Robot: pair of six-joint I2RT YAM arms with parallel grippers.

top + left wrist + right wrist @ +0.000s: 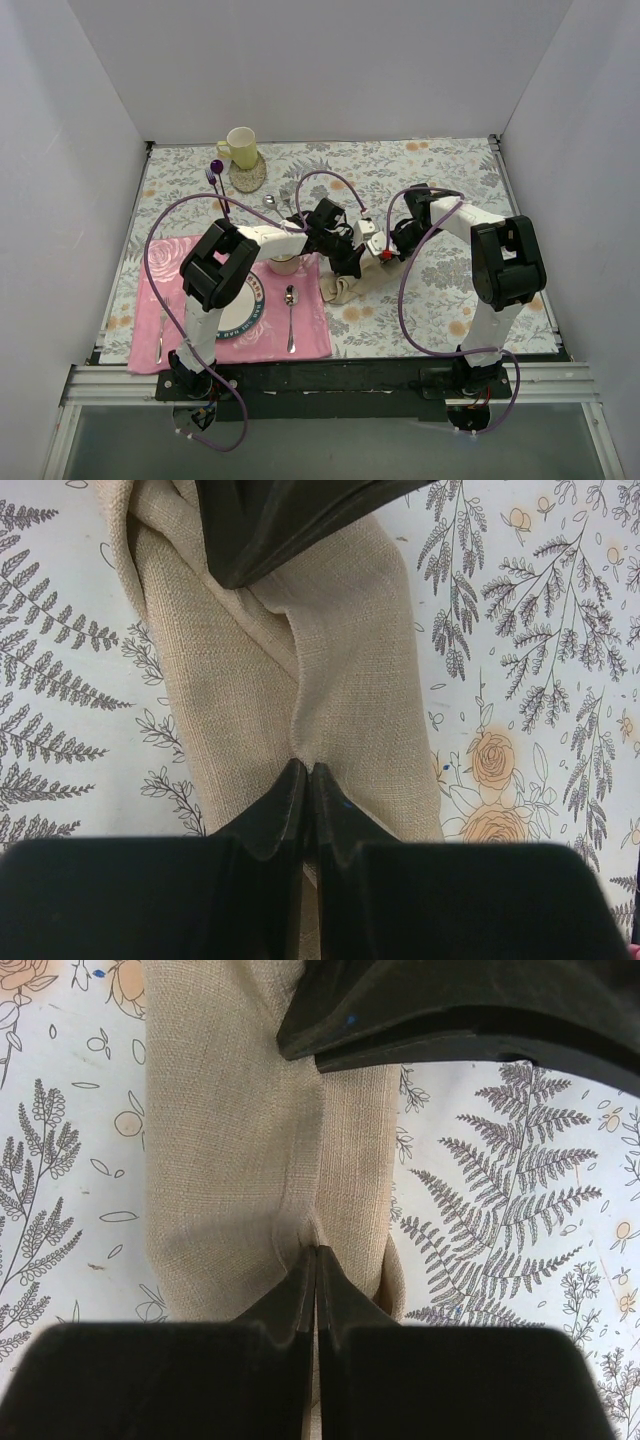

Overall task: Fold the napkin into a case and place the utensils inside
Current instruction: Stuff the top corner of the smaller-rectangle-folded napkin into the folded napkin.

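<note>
Folding step, utensils not in yet. The napkin (pixel 343 289) lies as a narrow beige strip on the floral tablecloth (pixel 450 180), just right of the pink placemat (pixel 310 335). My left gripper (pixel 307 770) is pressed together, pinching a raised crease partway along the strip. My right gripper (pixel 316 1252) is pressed together too, nipping the cloth close by, near the middle, where it puckers into the tips. Each wrist view shows the other gripper across the strip, so I hold two nearby spots at once.

The utensils (pixel 270 201) look like the small silver pair near the mug (pixel 240 146), well apart from the napkin; too small to be sure.

Next, probably: release the cloth with the right gripper, without dragging the strip or opening the layers.
</note>
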